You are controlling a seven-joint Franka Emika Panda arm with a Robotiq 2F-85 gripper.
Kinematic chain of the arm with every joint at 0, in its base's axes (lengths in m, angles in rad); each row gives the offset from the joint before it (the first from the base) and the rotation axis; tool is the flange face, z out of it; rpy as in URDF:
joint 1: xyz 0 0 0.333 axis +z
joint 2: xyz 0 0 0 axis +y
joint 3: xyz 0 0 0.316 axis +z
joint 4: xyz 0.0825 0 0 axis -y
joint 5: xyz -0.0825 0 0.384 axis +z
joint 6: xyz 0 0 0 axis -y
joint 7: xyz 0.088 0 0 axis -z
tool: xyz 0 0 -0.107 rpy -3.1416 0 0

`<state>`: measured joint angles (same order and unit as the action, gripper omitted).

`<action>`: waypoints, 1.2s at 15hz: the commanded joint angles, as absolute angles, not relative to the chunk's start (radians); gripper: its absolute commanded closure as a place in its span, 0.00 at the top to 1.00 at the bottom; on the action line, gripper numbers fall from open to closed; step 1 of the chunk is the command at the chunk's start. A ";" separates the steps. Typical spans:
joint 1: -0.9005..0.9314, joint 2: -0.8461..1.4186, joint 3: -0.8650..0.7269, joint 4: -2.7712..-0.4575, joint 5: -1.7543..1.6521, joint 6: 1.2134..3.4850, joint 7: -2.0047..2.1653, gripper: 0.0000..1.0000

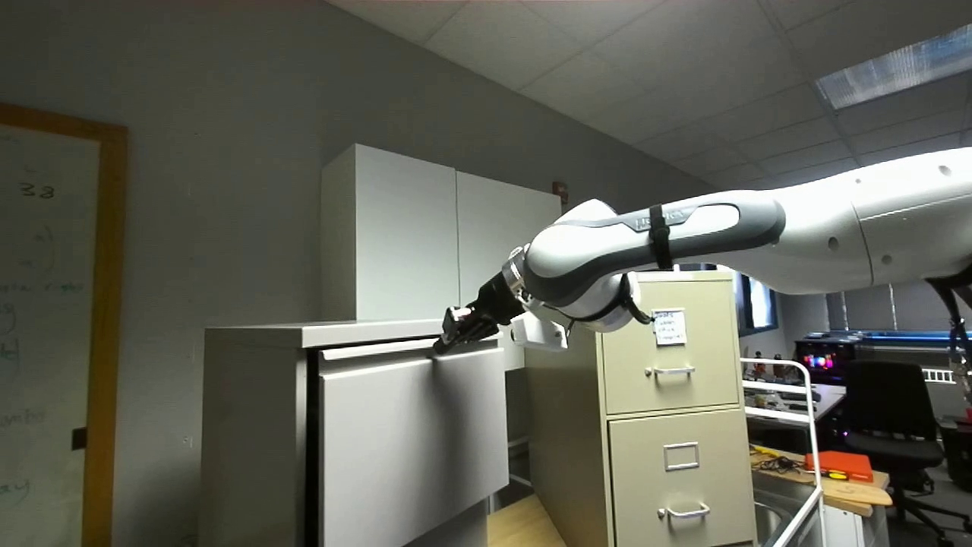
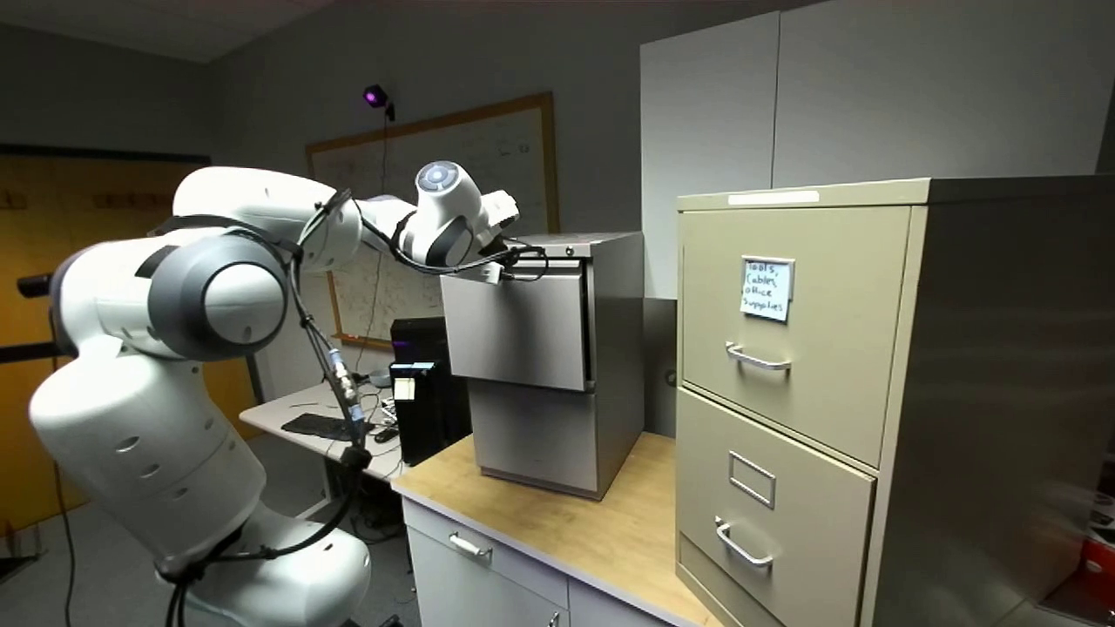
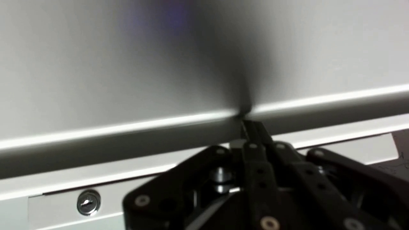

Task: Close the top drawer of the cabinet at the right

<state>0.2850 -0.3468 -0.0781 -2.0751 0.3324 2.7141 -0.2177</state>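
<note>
The light-grey cabinet (image 1: 254, 433) stands on a wooden counter and also shows in an exterior view (image 2: 620, 348). Its top drawer (image 1: 402, 448) is partly open in both exterior views (image 2: 523, 335). The front stands a little forward, with a dark gap at its side. The drawer front fills the upper wrist view (image 3: 111, 70). My gripper (image 1: 442, 346) is at the drawer's upper edge, near the middle of its width. In the wrist view its fingers (image 3: 252, 123) are together with nothing between them. The tips are at the recessed edge; contact is hard to tell.
A beige filing cabinet (image 1: 672, 357) stands beside the grey cabinet, also in an exterior view (image 2: 788, 418). A white two-door cupboard (image 1: 406, 235) hangs on the wall behind. The wooden counter (image 2: 523, 479) lies below. A round lock (image 3: 88, 202) sits on the cabinet's top rail.
</note>
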 commanded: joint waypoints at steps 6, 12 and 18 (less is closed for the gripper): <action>0.306 -0.169 -0.110 -1.905 0.419 2.688 -0.272 0.00; 0.296 -0.068 -0.121 -1.784 0.432 2.670 -0.267 0.00; 0.203 -0.030 -0.056 -1.712 0.415 2.566 -0.246 0.00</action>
<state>0.2642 -0.1019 -0.0936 -1.8043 0.4074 2.6082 -0.2373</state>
